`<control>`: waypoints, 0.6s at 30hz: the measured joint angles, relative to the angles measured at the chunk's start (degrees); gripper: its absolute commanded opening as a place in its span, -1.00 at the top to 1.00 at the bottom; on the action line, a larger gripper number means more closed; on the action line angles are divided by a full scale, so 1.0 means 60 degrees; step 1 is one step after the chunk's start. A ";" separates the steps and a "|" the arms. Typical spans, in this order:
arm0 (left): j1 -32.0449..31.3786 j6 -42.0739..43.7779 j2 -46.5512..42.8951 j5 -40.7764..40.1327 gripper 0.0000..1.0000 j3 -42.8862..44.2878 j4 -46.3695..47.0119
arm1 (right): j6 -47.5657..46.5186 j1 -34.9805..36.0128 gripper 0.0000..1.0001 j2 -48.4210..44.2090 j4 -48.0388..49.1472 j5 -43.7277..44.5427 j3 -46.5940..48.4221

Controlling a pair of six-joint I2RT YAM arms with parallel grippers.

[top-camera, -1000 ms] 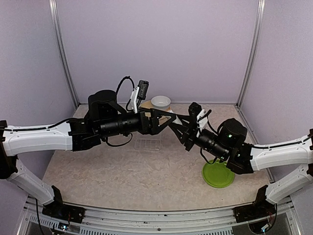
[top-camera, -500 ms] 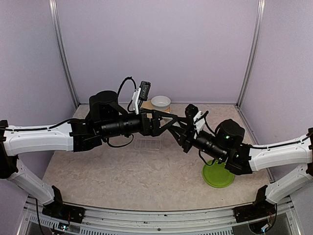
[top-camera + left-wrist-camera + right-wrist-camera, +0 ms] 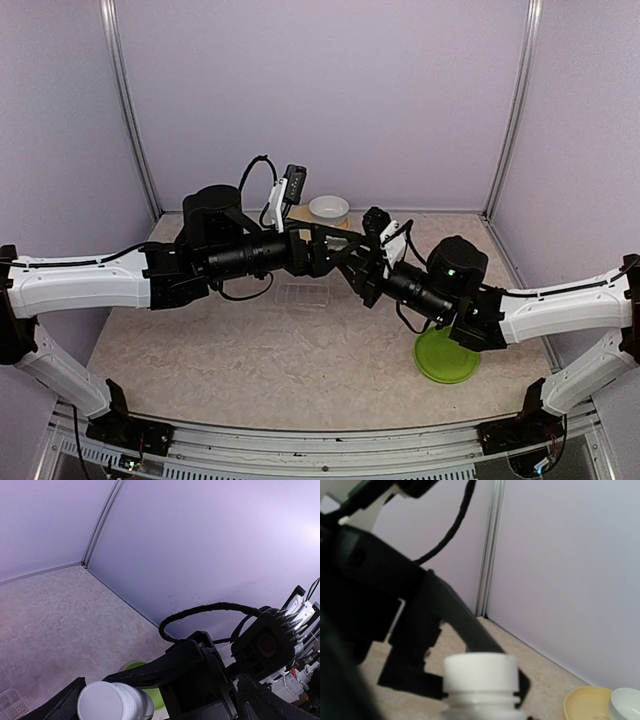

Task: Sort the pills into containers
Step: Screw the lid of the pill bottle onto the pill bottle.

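A white pill bottle with a white screw cap (image 3: 480, 672) lies in my right gripper (image 3: 362, 272), which is shut on its body, cap pointing at my left gripper (image 3: 340, 250). In the left wrist view the cap (image 3: 107, 702) faces the camera, between my wide-open left fingers (image 3: 62, 705), nearer the left one. Both grippers meet in mid-air above the table. The clear compartment pill box (image 3: 302, 295) lies flat below them; its corner also shows in the left wrist view (image 3: 7, 700). No pills can be seen.
A green round plate (image 3: 445, 357) lies under the right arm, also seen in the left wrist view (image 3: 156, 696). A white bowl (image 3: 328, 207) on a tan plate stands at the back wall, also seen in the right wrist view (image 3: 626, 705). Walls enclose the table.
My right arm has moved left with the bottle, closing on the left gripper. The left arm has hardly moved.
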 measured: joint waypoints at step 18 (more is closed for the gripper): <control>0.0007 0.0251 -0.0040 -0.0091 -0.98 0.0015 -0.0015 | 0.0000 0.0302 1.00 0.0488 -0.0095 -0.0317 0.0357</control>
